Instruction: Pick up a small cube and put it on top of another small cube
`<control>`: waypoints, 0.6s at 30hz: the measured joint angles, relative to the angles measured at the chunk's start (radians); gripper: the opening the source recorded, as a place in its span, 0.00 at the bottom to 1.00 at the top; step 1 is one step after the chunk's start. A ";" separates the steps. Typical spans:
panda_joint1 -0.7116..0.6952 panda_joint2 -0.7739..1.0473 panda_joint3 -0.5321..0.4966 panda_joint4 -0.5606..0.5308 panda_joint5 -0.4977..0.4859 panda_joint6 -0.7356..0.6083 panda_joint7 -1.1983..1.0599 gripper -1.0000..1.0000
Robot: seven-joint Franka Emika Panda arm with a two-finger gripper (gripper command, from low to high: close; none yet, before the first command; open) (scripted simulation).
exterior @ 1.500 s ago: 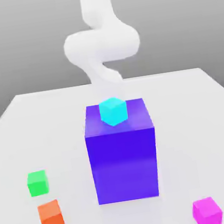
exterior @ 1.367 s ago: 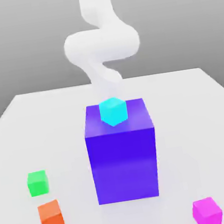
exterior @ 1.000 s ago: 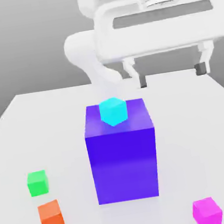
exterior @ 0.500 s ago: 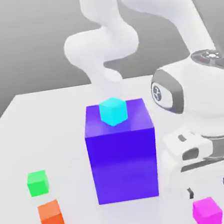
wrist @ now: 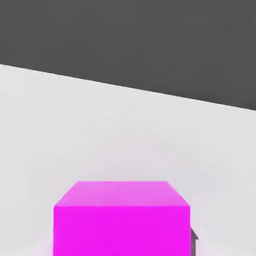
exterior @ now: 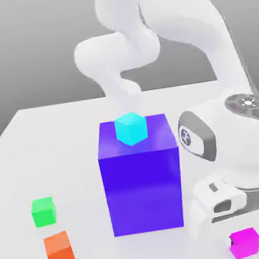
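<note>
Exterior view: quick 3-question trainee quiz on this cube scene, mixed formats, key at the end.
1. True or false: the cyan cube sits on top of the big blue-purple block.
2. Which small cube lies nearest the arm's hand? A) green cube B) orange cube C) magenta cube
3. Fill in: on the table, the green cube and the orange cube lie on the exterior view's ____ of the block.

Key: 1 true; 2 C; 3 left.
</note>
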 joint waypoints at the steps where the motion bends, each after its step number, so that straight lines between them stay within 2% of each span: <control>1: -0.023 -0.021 -0.011 -0.009 -0.002 -0.008 -0.029 0.00; 11: -0.321 -0.241 -0.224 -0.203 -0.016 -0.018 -0.389 0.00; 16: -0.631 -0.391 -0.367 -0.349 -0.014 -0.023 -0.645 0.00; 18: -0.662 -0.450 -0.407 -0.415 0.007 -0.027 -0.731 0.00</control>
